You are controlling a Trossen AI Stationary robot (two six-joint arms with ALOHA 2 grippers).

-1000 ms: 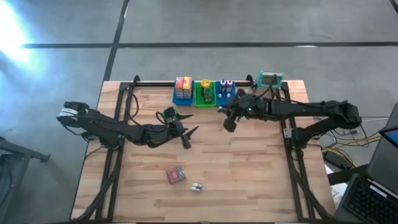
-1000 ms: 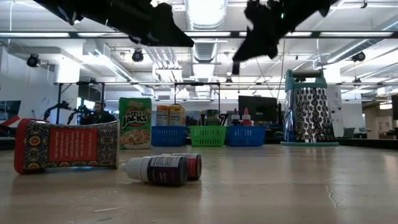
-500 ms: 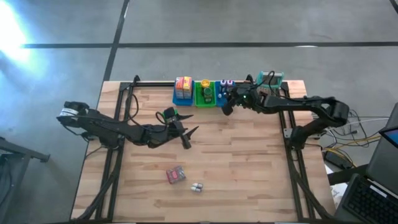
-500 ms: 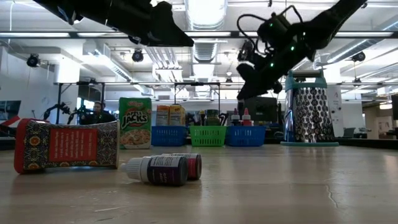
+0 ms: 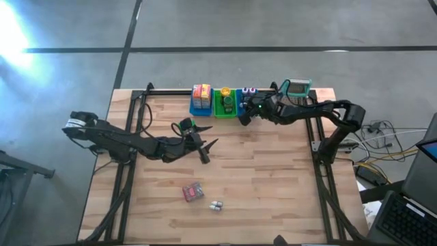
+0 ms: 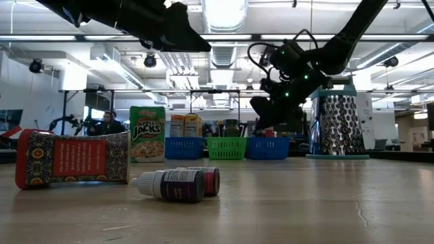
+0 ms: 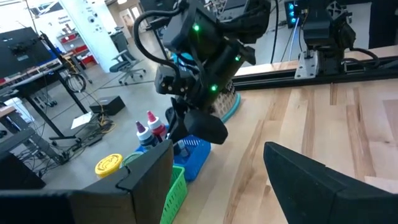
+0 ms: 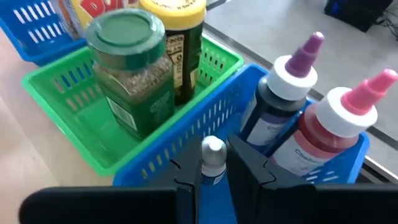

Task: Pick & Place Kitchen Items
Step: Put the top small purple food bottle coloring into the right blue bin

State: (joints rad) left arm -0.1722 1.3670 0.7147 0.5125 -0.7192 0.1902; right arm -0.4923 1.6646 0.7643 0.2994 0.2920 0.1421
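Note:
My right gripper point(image 8: 214, 182) is shut and empty by a small white-capped bottle point(image 8: 213, 157), just above the near wall of the right-hand blue bin point(image 5: 247, 102), which holds a purple bottle point(image 8: 280, 102) and a pink-red bottle point(image 8: 329, 134). In the high view this gripper point(image 5: 244, 116) hangs at that bin's near edge. My left gripper point(image 5: 205, 147) hovers open over the table's middle. A red patterned packet point(image 5: 193, 192) and two small bottles point(image 5: 216, 206) lie on their sides near the near edge. My right gripper holds nothing between its two fingers point(image 8: 188, 180). The fingers slant down from the table's right and near side. The bottle stands upright in the bin, past the fingertips; its lower body is hidden by the fingers.
A green bin point(image 8: 74, 112) with a green-lidded jar point(image 8: 127, 68) and a yellow-lidded jar stands left of the blue bin; another blue bin point(image 5: 201, 101) holds boxes. The metal grater point(image 5: 298, 87) stands at the far right. A cereal box point(image 6: 147, 133) stands upright.
My right gripper has moved toward the far edge, from over the open table to the right-hand blue bin, and has come down. The packet and bottles near the near edge have not moved.

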